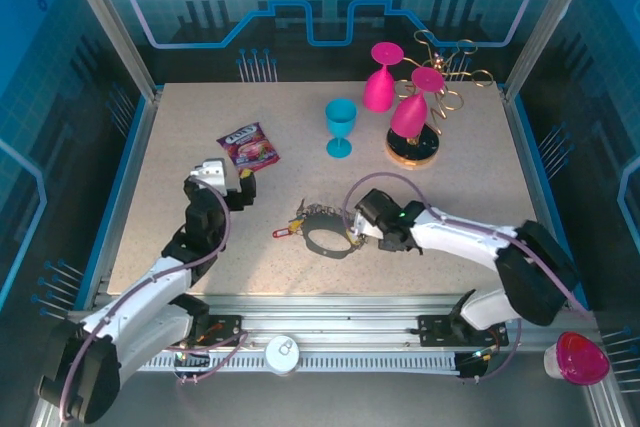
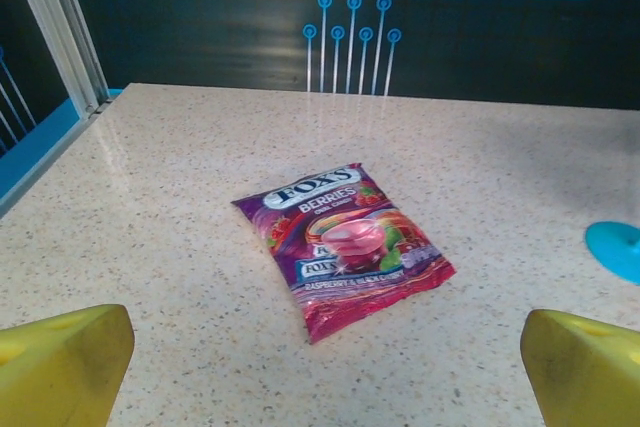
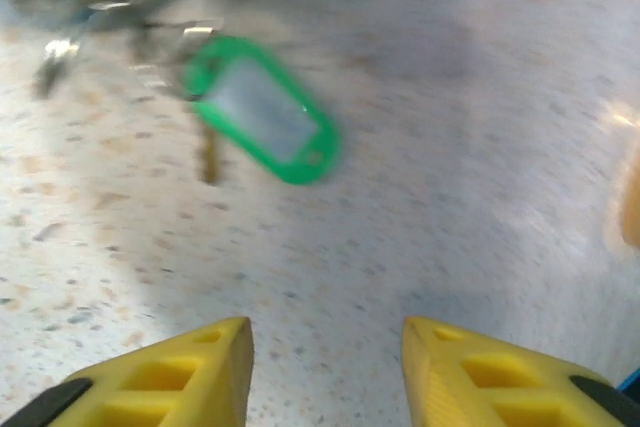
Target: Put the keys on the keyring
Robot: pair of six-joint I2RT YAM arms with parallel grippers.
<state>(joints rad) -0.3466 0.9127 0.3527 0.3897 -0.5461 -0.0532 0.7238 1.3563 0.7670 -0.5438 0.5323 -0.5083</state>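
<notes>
Step in hand: drawing back after letting go of the green-tagged key at the keyring (image 1: 328, 253). Several keys already fringe the loop, so progress is hard to gauge.
Keyring place: flat on the table (image 1: 470, 162), mid-front, between the two arms.
Right gripper (image 1: 352, 225): at the ring's right edge, touching or just beside, cannot tell which. Jaws partly apart with nothing between; wrist view blurred.
Left gripper (image 1: 243, 187): jaws wide and empty, well apart from the ring, facing the Fox's sweets packet (image 2: 345, 247).
Green key tag (image 3: 265, 112): lying flat just ahead of the right fingertips (image 3: 225, 362). Long axis upper left to lower right in the wrist view, upper end toward the blurred wire.
Red key (image 1: 282, 234): jutting from the ring's left side, long axis roughly left–right, head pointing away from the loop.
Doing it well: best to pinch across the tag's short side, low and square, with the ring steadied by the other arm.
Risk: thin wire likely to skate on the smooth top.
</notes>
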